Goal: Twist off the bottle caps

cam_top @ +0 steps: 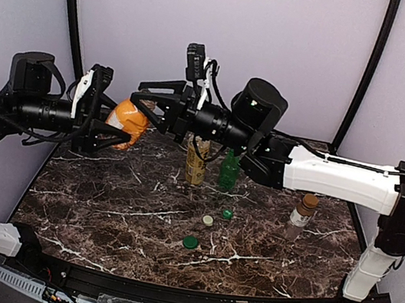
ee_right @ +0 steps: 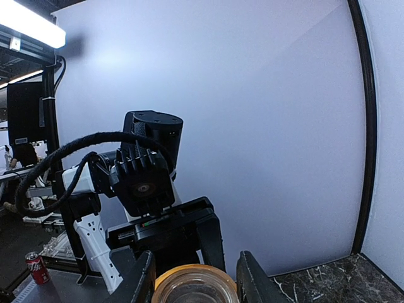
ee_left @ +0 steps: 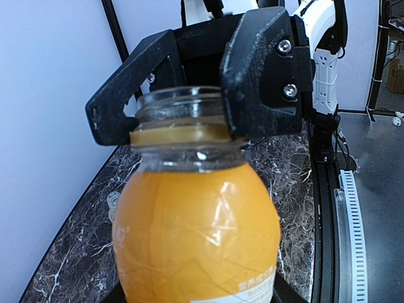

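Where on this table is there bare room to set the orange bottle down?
The widest bare patch for the orange bottle is the left half of the table, between its left edge and the loose caps. A smaller patch lies front right, between caps and slim bottle. Back middle is crowded: yellow bottle, green bottle, caps before them.

the top external camera sits high above and behind the squat orange plastic bottle (cam_top: 127, 122), facing the pale back wall (cam_top: 283, 41) and looking down on the whole dark marbled table (cam_top: 137, 218). the bottle is small and far from it, left of centre. the left wrist camera sits at the bottle's (ee_left: 196, 233) base end, very near, looking along its body past the mouth to the white right arm (ee_left: 322, 38). the right wrist camera sits just beyond the bottle's mouth (ee_right: 192, 284), looking back over it at the black-and-white left arm (ee_right: 148, 170). all three views share the bottle, and the wrist views face each other across it.
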Tool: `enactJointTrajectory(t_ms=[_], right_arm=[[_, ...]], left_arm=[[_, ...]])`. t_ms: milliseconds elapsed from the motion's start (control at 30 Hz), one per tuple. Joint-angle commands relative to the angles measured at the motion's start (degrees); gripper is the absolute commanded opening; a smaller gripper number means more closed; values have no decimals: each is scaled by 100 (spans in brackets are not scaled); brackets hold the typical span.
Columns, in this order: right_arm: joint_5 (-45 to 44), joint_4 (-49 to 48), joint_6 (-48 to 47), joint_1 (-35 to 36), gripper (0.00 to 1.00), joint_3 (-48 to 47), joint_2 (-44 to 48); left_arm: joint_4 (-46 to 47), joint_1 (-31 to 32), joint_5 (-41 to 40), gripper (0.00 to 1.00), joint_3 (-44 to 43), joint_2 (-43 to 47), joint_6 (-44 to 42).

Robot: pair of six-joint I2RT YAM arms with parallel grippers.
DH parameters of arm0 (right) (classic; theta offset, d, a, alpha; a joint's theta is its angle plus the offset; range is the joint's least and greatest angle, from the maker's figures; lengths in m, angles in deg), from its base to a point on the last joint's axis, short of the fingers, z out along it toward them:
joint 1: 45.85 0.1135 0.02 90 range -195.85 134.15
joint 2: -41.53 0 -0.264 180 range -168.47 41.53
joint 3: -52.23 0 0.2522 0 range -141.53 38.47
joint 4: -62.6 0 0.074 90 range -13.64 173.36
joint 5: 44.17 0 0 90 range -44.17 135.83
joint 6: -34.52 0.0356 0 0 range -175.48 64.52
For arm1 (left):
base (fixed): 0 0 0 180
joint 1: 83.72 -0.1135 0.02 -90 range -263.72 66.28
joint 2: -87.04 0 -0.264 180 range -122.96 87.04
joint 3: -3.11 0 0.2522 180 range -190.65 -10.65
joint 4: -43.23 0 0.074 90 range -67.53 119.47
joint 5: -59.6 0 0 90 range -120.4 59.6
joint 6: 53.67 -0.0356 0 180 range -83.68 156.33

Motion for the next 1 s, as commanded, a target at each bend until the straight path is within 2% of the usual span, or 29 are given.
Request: enactJointTrajectory(t_ms=[0, 67, 267, 333, 533, 567, 633, 667, 700, 767, 900, 967], right_arm=[[72, 168, 70, -16, 34, -120, -155], [84, 307, 57, -24, 44, -171, -172], [55, 315, 70, -42, 45, -185, -146], [41, 285, 76, -48, 38, -176, -128], [102, 266, 117, -68, 0, -141, -48], [105, 292, 118, -84, 0, -118, -12], [85, 421, 28, -118, 0, -70, 112], [51, 561, -89, -140, 0, -48, 200], [-15, 777, -231, -169, 0, -34, 313], [-224, 1335, -602, -225, 0, -28, 586], [-699, 2758, -1375, -480, 0, 64, 1188], [-537, 3736, -2092, -719, 0, 84, 1504]], left_arm=[[29, -31, 130, 11, -176, 2, 12], [35, -33, 134, 11, -177, 8, 2], [29, -37, 125, 11, -152, 27, -12], [33, -33, 125, 11, -150, 28, -13], [17, -32, 102, 11, -132, 32, -33], [9, -35, 71, 18, -111, 40, -40], [0, -31, -35, 40, -56, 68, -54], [-1, -29, -91, 72, -33, 79, -49], [7, -35, -232, 92, 28, 98, -52], [44, -29, -541, 98, 131, 147, -52], [240, -39, -1250, 99, 339, 299, -145], [274, -64, -1440, 99, 430, 399, -223]])
